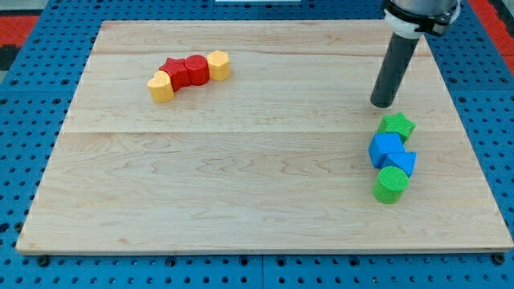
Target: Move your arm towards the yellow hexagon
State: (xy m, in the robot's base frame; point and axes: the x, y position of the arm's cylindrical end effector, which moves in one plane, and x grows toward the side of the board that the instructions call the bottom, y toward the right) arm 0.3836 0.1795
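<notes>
The yellow hexagon [218,64] sits far left, capping the right end of a touching row: 2 red blocks [186,71], then a yellow block [162,87] nearest us. My tip [383,103] rests well apart at right, just beyond the green star [397,125], 2 blue blocks [392,154] and green cylinder [390,185]. We carry no claw, only a rod, so we judge the approach barely begun.

one view only, raised beyond the wooden board's [241,185] bottom edge, looking down and across to its top edge (all corners nearly visible).
</notes>
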